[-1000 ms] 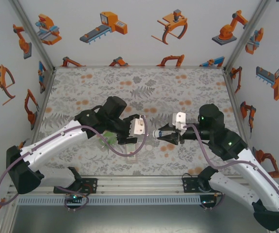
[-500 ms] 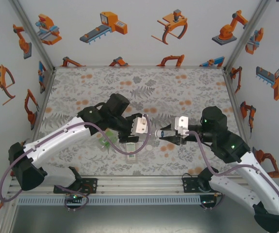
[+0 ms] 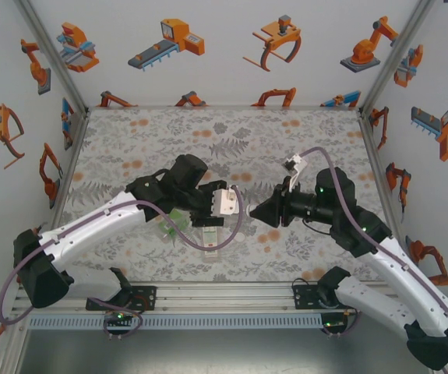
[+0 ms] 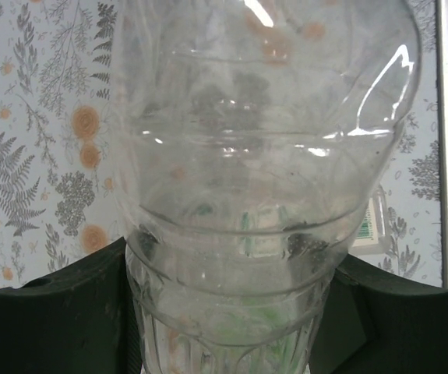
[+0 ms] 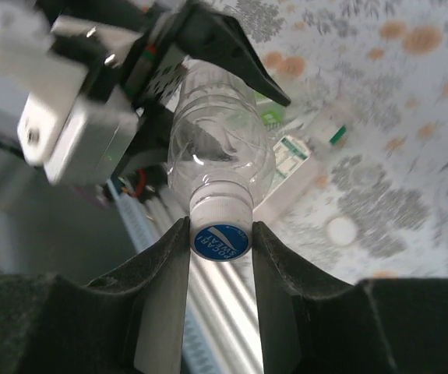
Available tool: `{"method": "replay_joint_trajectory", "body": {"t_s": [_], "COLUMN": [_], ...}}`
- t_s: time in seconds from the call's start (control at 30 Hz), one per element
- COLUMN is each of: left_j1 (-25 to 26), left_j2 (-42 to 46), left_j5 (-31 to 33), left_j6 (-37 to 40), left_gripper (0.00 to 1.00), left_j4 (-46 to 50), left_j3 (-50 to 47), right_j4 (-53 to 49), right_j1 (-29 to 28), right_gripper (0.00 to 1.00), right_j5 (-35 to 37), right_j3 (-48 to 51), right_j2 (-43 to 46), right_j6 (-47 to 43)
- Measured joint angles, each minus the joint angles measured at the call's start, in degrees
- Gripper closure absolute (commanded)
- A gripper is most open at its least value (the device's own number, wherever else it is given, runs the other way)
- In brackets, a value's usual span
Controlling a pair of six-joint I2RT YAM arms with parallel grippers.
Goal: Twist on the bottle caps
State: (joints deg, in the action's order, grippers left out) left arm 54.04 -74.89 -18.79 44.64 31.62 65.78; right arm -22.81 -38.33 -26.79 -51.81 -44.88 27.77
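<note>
Bottle cap (image 5: pixel 220 240), white-sided with a blue printed top, sits on the neck of the plain clear bottle (image 5: pixel 220 152) and lies squarely between the two fingers of the right gripper (image 5: pixel 220 227). In the right wrist view each finger presses against one side of the cap, so this gripper is clamped on it, with the cap right at the fingertips and its printed top facing the wrist camera. The bottle runs away from the cap towards the left gripper (image 4: pixel 224 312), which grips the body farther down. In the left wrist view the ribbed clear wall bulges out above the dark fingers (image 4: pixel 52 319) that press on it from either side, so that gripper is closed around the bottle. From the top camera the two grippers meet nose to nose above the middle of the patterned table (image 3: pixel 301 140), a little towards its near edge. The held bottle spans the short gap between them, though its clear plastic is hard to make out from there. Below the left arm the green-tinted bottle (image 3: pixel 171 224) and the labelled bottle (image 3: pixel 212 238) lie on their sides on the table, close together. In the right wrist view a loose white cap (image 5: pixel 340 230) rests on the tabletop just beside the labelled bottle, apart from both grippers.
</note>
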Motion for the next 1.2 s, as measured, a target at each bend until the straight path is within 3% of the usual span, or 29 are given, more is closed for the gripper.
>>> {"method": "replay_joint_trajectory", "body": {"t_s": [0.3,0.53,0.73,1.0,1.2], "left_j1": [-0.02,-0.02,0.00,0.68,0.46], "left_j2": [0.04,0.04,0.04,0.11,0.09], "left_j5": [3.98,4.50,3.93,0.52,-2.05], "left_j6": [-1.36,-3.23,-4.15,-4.90,-6.05], "left_gripper": [1.00,1.00,1.00,1.00,1.00], "left_j4": [-4.55,-6.49,-8.37,-12.83,-12.00], "left_j3": [-3.19,-4.81,-5.35,-5.38,-5.05], "right_j4": [-0.79,-0.52,-0.94,-5.05,-6.56], "right_j1": [0.28,0.31,0.26,-0.02,-0.02], "right_gripper": [0.87,0.78,0.52,0.22,0.19], "right_j5": [8.61,11.58,12.90,14.75,16.04], "right_j3": [3.06,5.79,5.64,1.14,-3.15], "right_j2": [-0.70,0.02,0.15,-0.15,1.88], "right_j6": [39.43,55.89,57.24,49.46,40.87]}}
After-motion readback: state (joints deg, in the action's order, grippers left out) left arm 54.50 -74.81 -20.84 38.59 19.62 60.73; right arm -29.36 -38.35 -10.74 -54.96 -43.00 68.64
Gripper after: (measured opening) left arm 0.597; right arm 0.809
